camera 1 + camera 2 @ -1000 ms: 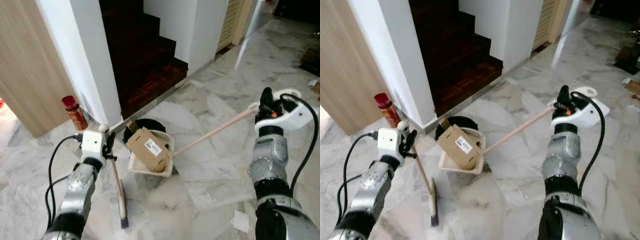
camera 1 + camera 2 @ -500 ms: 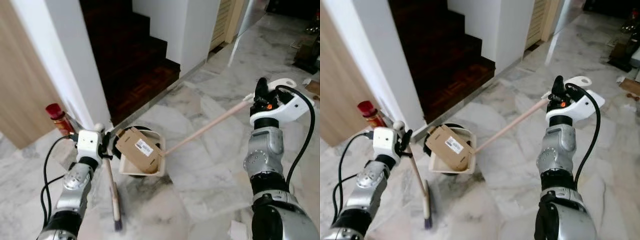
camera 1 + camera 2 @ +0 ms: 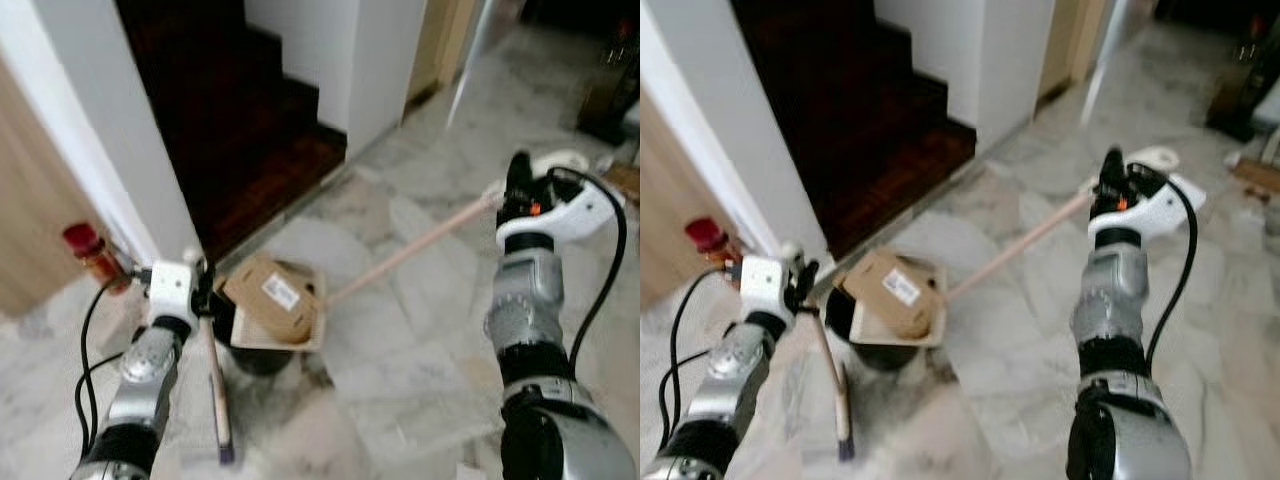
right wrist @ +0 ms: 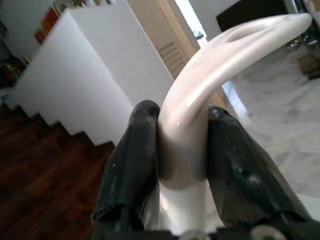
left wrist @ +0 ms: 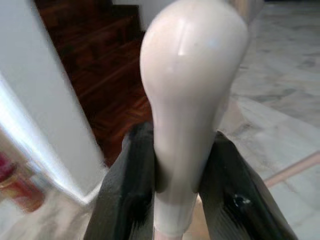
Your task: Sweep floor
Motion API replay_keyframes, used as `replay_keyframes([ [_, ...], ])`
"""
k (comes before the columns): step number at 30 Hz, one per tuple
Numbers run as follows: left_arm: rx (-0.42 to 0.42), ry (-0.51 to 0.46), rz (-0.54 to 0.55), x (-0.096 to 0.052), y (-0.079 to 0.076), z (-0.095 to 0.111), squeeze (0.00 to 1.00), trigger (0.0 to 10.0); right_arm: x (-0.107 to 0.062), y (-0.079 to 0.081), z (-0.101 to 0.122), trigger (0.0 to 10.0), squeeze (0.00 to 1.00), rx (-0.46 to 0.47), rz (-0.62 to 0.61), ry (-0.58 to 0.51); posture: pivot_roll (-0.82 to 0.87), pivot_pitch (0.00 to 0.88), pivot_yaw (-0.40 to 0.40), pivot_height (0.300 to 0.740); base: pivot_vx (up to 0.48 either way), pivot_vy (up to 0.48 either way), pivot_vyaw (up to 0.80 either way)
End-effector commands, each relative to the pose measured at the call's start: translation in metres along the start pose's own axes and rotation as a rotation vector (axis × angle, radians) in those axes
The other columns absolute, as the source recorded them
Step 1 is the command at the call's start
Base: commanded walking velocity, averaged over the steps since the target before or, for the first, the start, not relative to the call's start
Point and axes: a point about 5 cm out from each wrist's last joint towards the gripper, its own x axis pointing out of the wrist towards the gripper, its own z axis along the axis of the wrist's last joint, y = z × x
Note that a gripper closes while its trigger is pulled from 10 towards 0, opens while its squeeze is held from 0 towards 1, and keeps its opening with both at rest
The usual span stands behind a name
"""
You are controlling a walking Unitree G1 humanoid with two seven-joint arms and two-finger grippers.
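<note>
Marble floor [image 3: 420,330]: dustpan [image 3: 300,335] holds cardboard box [image 3: 262,300], white label [image 3: 277,291] unreadable.

Red-capped bottle [image 3: 88,254] stands on marble floor [image 3: 420,340] beside white wall [image 3: 100,130]. Dark wooden stairs [image 3: 250,130] rise behind. Cardboard box [image 3: 265,296] tilted.

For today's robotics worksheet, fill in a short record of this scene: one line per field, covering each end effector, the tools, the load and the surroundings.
left end effector: shut on broom handle
broom: bristles at the floor, beside the dustpan
right end effector: shut on dustpan handle
dustpan: held over a black bin
load: cardboard box lying in the dustpan
floor: marble tiles
surroundings: dark wooden stairs; red-capped bottle by the wall
</note>
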Motion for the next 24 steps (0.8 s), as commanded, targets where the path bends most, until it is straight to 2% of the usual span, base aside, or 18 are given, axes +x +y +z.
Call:
replay_keyframes([
  [1,0.006,-0.067,0.009,0.003,0.006,0.013,0.00,10.0,0.009,0.020,0.012,10.0,0.00,-0.010,0.073,-0.059,0.05,0.047,0.006,0.740,0.255,0.000,0.80],
  [3,-0.003,-0.087,-0.001,0.003,0.005,0.015,0.00,10.0,0.009,0.021,0.010,10.0,0.00,-0.007,0.071,-0.053,0.05,0.047,0.005,0.740,0.000,0.000,0.71],
  [17,0.001,-0.080,-0.001,0.002,0.004,0.014,0.00,10.0,0.011,0.021,0.011,10.0,0.00,-0.005,0.061,-0.047,0.05,0.039,0.002,0.740,0.000,0.000,0.00],
  [20,0.001,-0.079,0.000,0.002,0.004,0.013,0.00,10.0,0.016,0.025,0.013,10.0,0.00,-0.053,0.073,-0.039,0.05,0.039,0.002,0.740,0.000,0.000,0.00],
  [24,0.000,-0.079,0.002,0.002,0.003,0.013,0.00,10.0,0.023,0.032,0.020,10.0,0.00,-0.053,0.086,-0.057,0.05,0.035,-0.004,0.740,0.000,0.000,0.00],
])
